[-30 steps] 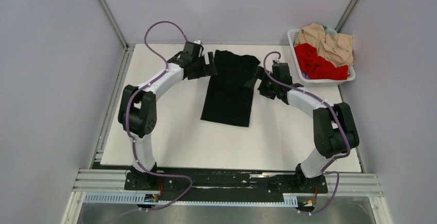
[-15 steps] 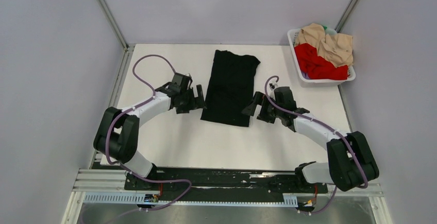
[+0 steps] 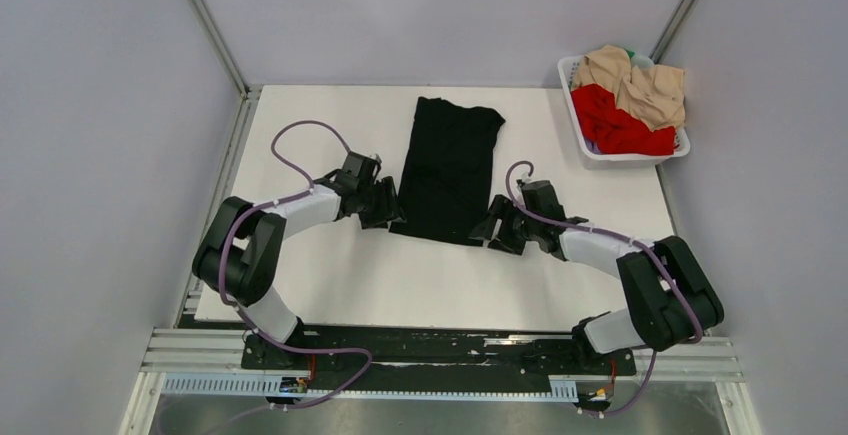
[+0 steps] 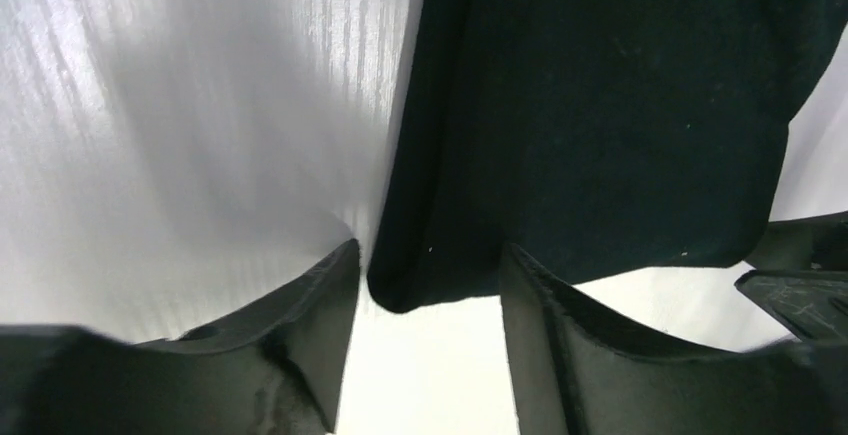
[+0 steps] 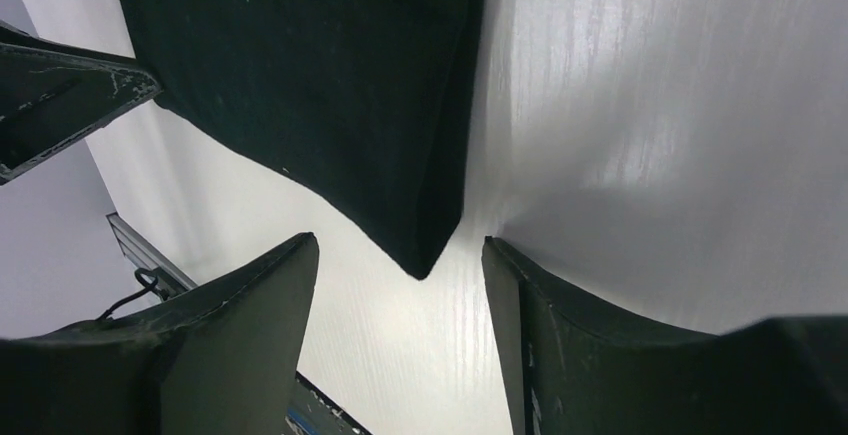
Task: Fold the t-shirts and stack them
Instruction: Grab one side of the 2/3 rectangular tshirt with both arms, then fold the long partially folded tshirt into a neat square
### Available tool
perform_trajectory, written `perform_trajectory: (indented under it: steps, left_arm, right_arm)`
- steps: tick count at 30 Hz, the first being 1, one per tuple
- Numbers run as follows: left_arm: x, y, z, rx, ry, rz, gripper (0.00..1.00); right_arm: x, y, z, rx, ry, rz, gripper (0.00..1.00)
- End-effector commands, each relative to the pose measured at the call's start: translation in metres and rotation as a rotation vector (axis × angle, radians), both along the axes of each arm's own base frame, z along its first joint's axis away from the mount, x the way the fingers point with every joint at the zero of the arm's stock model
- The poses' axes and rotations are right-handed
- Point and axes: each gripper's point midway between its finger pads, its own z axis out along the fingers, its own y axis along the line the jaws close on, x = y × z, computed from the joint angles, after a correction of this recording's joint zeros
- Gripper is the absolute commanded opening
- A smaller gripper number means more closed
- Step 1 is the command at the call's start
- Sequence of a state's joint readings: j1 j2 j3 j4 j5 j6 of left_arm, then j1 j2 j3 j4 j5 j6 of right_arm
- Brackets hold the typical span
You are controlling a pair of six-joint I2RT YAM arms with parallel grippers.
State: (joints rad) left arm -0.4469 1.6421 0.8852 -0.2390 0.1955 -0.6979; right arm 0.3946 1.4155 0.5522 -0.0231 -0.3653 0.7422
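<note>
The black t-shirt [image 3: 447, 170] lies flat in the middle of the surface [image 3: 330, 275] as a narrow folded strip. Its long axis runs away from the arm bases toward the far edge, leaning a little to the right. The next move turns on its near short edge. I have the left claw [image 3: 383, 205] low at the near-left corner and the right claw [image 3: 497, 227] low at the near-right one, so each arm is nearest its own corner. Through the wrist cameras each corner pokes into the gap between the fingers [image 4: 320, 305], with the cloth stretching straight ahead from there. Both claws are spread and neither is pinching fabric yet; on the left, the corner sits close against one finger. I judge the coming pinch needs both corners seated deeper. The red shirt [image 3: 615, 120] and beige shirt [image 3: 640, 80] sit heaped in the basket [image 3: 640, 158], far right.
</note>
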Motion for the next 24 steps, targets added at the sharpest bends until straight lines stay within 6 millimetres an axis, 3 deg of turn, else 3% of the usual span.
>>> perform_trajectory:
  steps: [1, 7, 10, 11, 13, 16, 19, 23, 24]
  left_arm:
    - [-0.007, -0.007, -0.021, -0.011, 0.054, -0.014, 0.57]
    - [-0.017, -0.008, -0.041, 0.012, 0.107, -0.014, 0.44]
    - [-0.025, -0.011, -0.047, 0.011, 0.136, -0.026, 0.26]
    - [-0.03, -0.011, -0.049, 0.018, 0.148, -0.028, 0.13]
    - [-0.039, -0.003, -0.055, 0.062, 0.166, -0.016, 0.02]
    - [-0.062, 0.008, -0.062, 0.102, 0.206, -0.017, 0.0]
    - [-0.091, 0.018, -0.064, 0.122, 0.245, -0.023, 0.0]
    - [-0.126, 0.025, -0.041, 0.124, 0.218, -0.045, 0.0]
    - [-0.128, 0.023, -0.026, 0.096, 0.168, -0.047, 0.0]
  right_arm:
    - [0.014, 0.011, 0.0, 0.019, -0.03, -0.015, 0.64]
    - [0.008, 0.017, -0.014, 0.009, 0.018, 0.009, 0.5]
    - [0.003, 0.017, -0.02, 0.013, 0.03, 0.001, 0.24]
    - [-0.001, 0.015, -0.023, 0.01, 0.031, -0.004, 0.13]
    - [-0.008, 0.012, -0.027, -0.002, 0.04, -0.01, 0.01]
    - [-0.027, 0.012, -0.028, 0.0, 0.051, 0.021, 0.0]
    - [-0.059, 0.02, -0.019, 0.028, 0.048, 0.104, 0.0]
    - [-0.104, 0.021, -0.002, 0.042, 0.071, 0.204, 0.0]
    - [-0.112, 0.022, 0.007, 0.064, 0.062, 0.221, 0.0]
